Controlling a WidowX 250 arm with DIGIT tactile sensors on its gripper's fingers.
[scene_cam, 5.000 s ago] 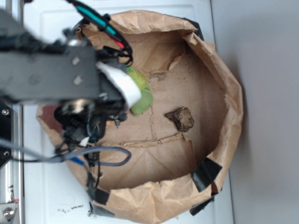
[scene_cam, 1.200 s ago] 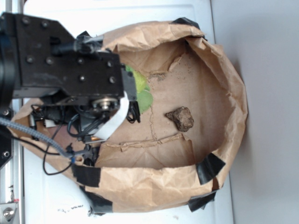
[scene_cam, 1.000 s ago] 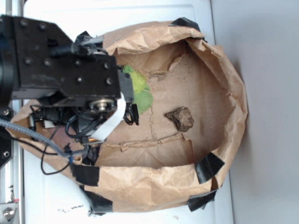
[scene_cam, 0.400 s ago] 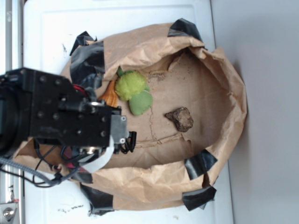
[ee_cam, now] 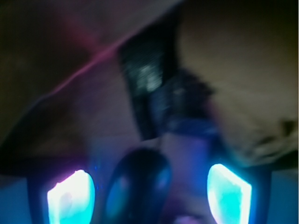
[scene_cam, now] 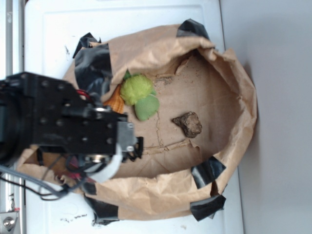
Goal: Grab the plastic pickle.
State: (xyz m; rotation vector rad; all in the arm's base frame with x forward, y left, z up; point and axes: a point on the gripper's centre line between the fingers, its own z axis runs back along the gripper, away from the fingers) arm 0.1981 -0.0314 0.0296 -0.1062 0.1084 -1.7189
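- Exterior view: a crumpled brown paper bag point(scene_cam: 229, 97), rolled down into a shallow basin and patched with black tape point(scene_cam: 92, 66), lies on a white surface point(scene_cam: 122, 22).
- Inside the bag, a fuzzy lime-green toy point(scene_cam: 138, 92) with a pale green pad sits near the upper left wall; an orange shell point(scene_cam: 116, 101) touches its left side.
- A brown rock-like lump point(scene_cam: 188, 124) lies apart, right of centre on the bag floor.
- The black robot arm point(scene_cam: 58, 124) covers the bag's lower left portion; its fingers are hidden beneath the housing.
- Wrist view (blurred, tinted blue-violet): the fingers point(ee_cam: 149, 193) stand spread, their glowing pads point(ee_cam: 70, 198) at left and right.
- Between them lies the plastic pickle point(ee_cam: 135, 186), a dark glossy oblong; whether the pads touch it cannot be told.
- Behind it, black tape crosses the paper wall.
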